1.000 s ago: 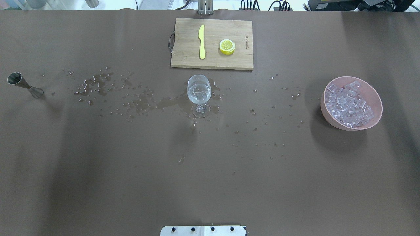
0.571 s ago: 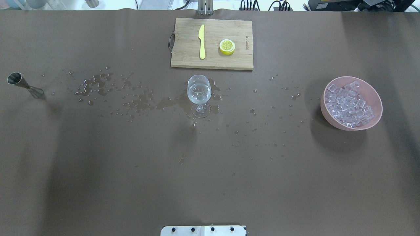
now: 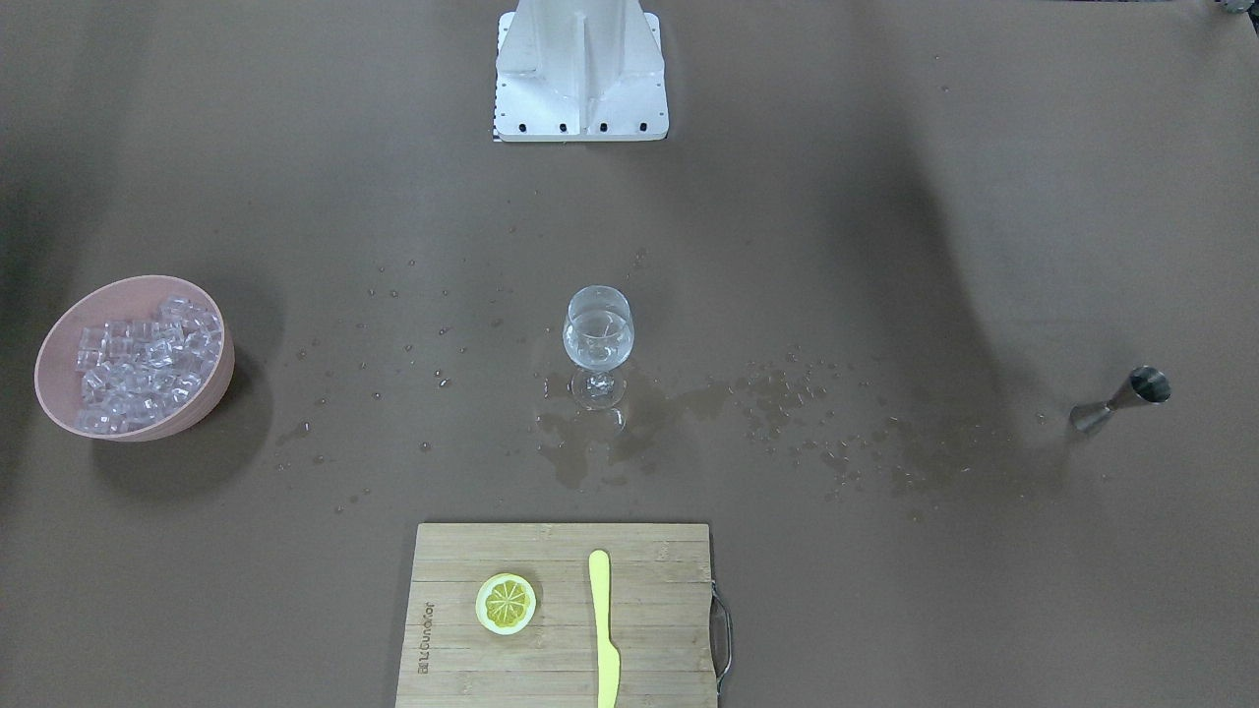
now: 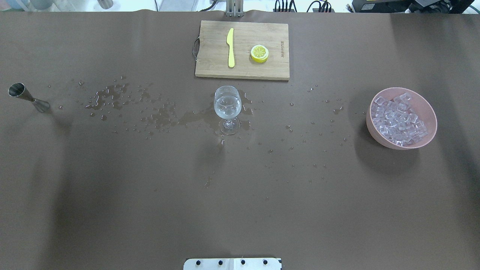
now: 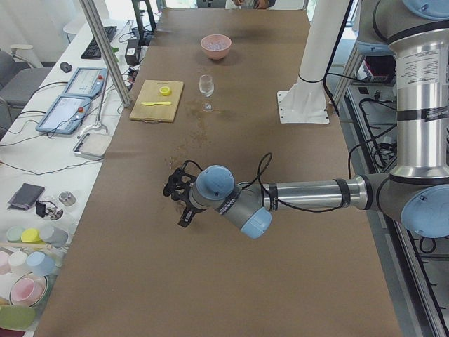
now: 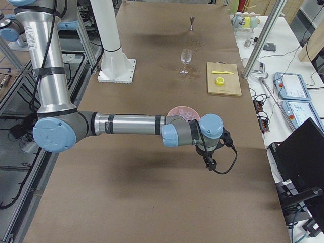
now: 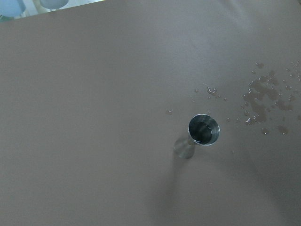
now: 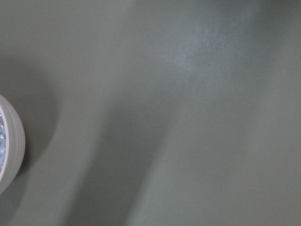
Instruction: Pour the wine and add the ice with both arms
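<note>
Brown table (image 4: 112,210) wet around wine glass (image 3: 598,344); wine (image 4: 227,108) already inside. Ice (image 4: 398,120) in pink bowl (image 4: 425,105), just beside right gripper (image 6: 209,162). Left gripper (image 5: 179,193) well apart, over jigger (image 7: 203,129). The 2 claws are both spread wide.

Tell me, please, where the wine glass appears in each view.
Front-facing: wine glass at centre, just above the cutting board.
Overhead: glass at centre, just below the board.
Exterior left: far up the table, right of the board.
Exterior right: far up the table, left of the board.
Left wrist: not in it.
Right wrist: not in it.
Shared landmark: the cutting board.
</note>
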You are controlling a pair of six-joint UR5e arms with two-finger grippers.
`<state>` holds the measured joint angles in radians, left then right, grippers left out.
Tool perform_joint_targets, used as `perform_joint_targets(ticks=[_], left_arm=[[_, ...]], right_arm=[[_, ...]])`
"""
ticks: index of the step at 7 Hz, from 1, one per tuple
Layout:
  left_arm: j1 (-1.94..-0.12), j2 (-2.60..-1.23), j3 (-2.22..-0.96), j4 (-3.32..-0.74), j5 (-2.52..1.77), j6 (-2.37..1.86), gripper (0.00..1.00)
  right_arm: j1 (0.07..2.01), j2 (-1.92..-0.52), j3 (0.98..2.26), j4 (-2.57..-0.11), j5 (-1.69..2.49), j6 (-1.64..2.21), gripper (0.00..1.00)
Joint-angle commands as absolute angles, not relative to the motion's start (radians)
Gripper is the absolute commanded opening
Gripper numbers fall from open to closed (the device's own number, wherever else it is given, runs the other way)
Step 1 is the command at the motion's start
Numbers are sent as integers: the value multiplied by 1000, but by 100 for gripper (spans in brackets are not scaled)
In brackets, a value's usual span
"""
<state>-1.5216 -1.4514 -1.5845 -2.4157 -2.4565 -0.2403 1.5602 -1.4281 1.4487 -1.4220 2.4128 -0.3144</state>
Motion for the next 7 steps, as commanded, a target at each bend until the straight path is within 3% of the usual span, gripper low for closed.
perform_joint_targets(ticks=[1, 7], left_arm=[[-1429, -1459, -1475, -2707, -2340, -423, 98], [-1056, -1454, -1341, -3112, -1799, -817, 96]], right_arm=[[1552, -1428, 1447, -1422, 2413, -314, 100], [1545, -1428, 1442, -1422, 2413, -314, 100]])
